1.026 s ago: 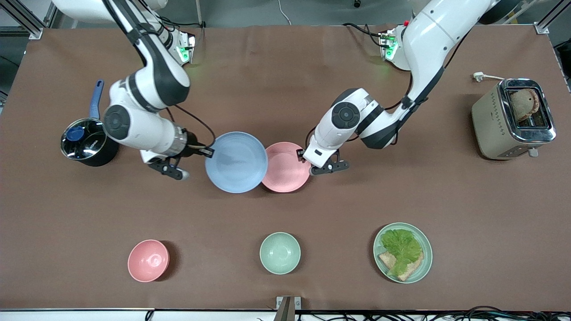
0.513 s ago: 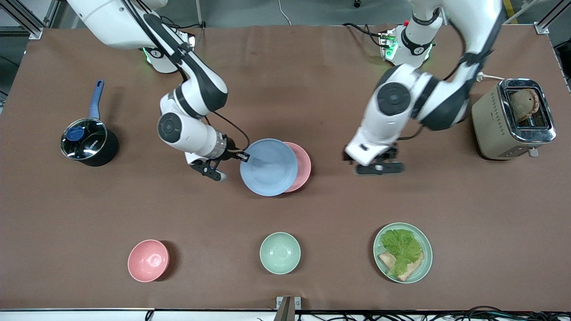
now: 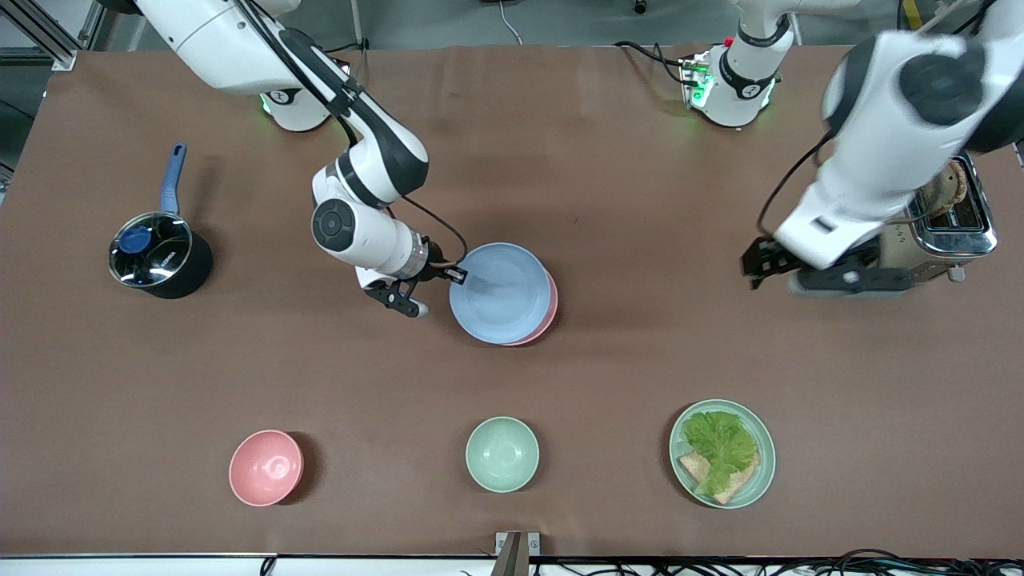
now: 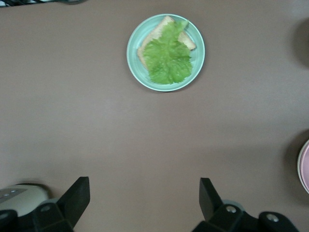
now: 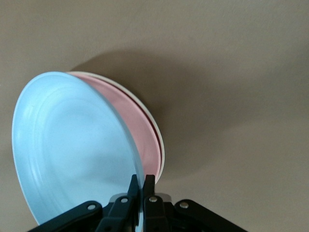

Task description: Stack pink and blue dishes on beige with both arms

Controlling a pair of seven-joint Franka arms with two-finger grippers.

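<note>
My right gripper point(image 3: 459, 277) point(image 5: 142, 186) is shut on the rim of the light blue plate point(image 3: 500, 292) point(image 5: 72, 145). It holds that plate tilted over the pale pink plate point(image 3: 552, 306) point(image 5: 140, 128), covering nearly all of it. Under the pink plate only a thin cream rim of the beige plate point(image 5: 162, 154) shows, in the right wrist view. My left gripper point(image 3: 760, 264) point(image 4: 144, 193) is open and holds nothing. It hangs over bare table beside the toaster, well away from the stack. The pink plate's edge point(image 4: 305, 166) just shows in the left wrist view.
The toaster point(image 3: 936, 232) stands at the left arm's end, partly hidden by that arm. Near the front edge are a pink bowl point(image 3: 266, 467), a pale green bowl point(image 3: 502, 454) and a green plate with lettuce and bread point(image 3: 722, 453) point(image 4: 165, 52). A lidded pot point(image 3: 156, 256) sits at the right arm's end.
The right gripper has carried the blue plate sideways until it covers the pink plate. The left gripper has let go of the pink plate and swung away toward the toaster.
</note>
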